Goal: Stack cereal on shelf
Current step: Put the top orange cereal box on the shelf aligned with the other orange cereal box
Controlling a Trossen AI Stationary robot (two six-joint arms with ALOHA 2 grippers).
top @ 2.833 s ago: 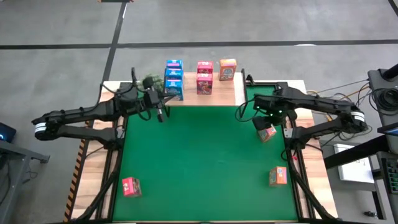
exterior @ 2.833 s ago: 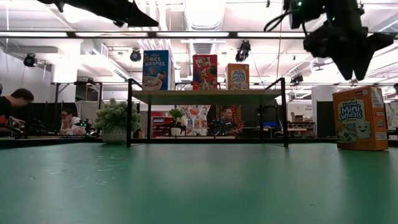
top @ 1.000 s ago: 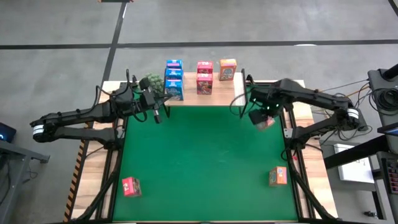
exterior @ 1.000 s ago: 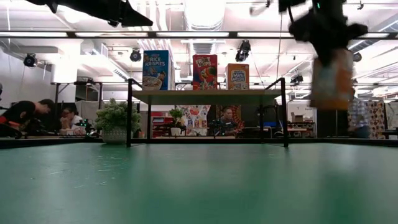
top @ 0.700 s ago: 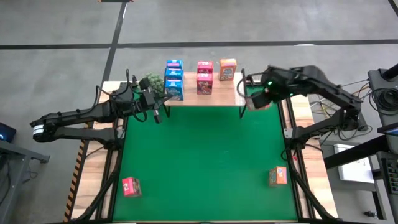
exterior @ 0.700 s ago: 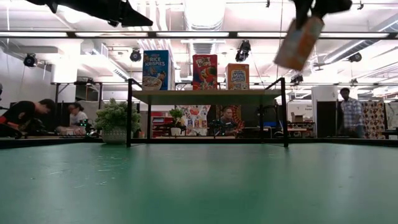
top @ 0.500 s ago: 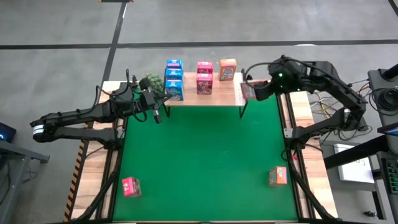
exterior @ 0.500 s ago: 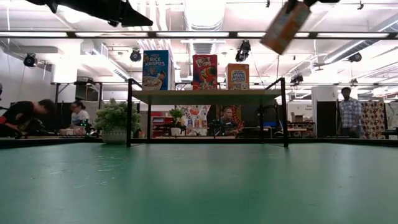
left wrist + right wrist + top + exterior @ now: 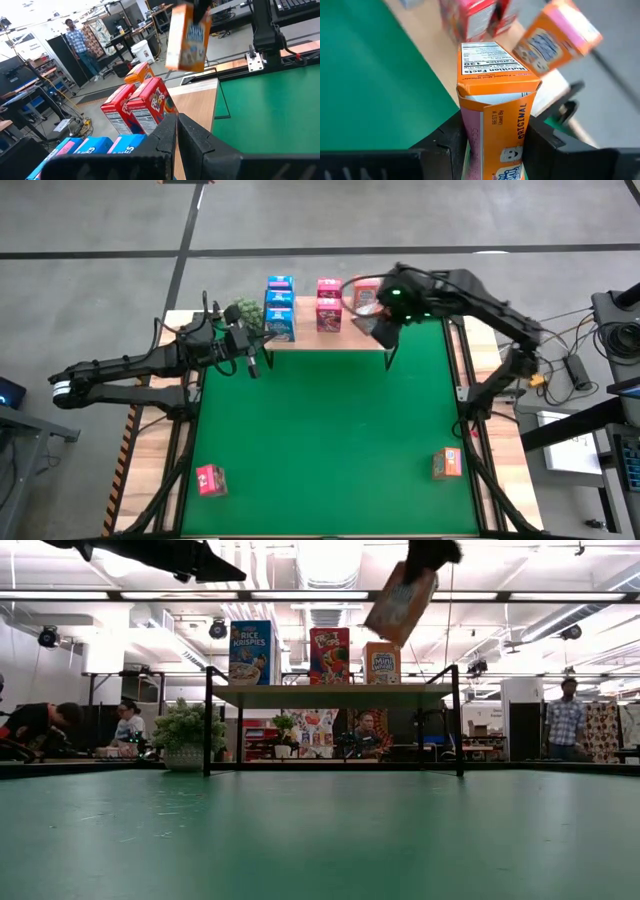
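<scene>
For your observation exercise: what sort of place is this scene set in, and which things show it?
Probably a robotics lab or workshop: ceiling lights and ducts overhead, people at workbenches behind, and a green mat-covered table with a mock shelf of cereal boxes.

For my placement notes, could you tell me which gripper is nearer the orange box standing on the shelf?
Right. The right gripper hangs just above the orange box on the shelf; the left gripper waits at the shelf's opposite end.

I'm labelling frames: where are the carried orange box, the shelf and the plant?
carried orange box [image 9: 400,603]: low view, its printed front.
shelf [image 9: 330,695]: low view, front edge of the wooden top.
plant [image 9: 185,728]: low view, its leaves.
</scene>
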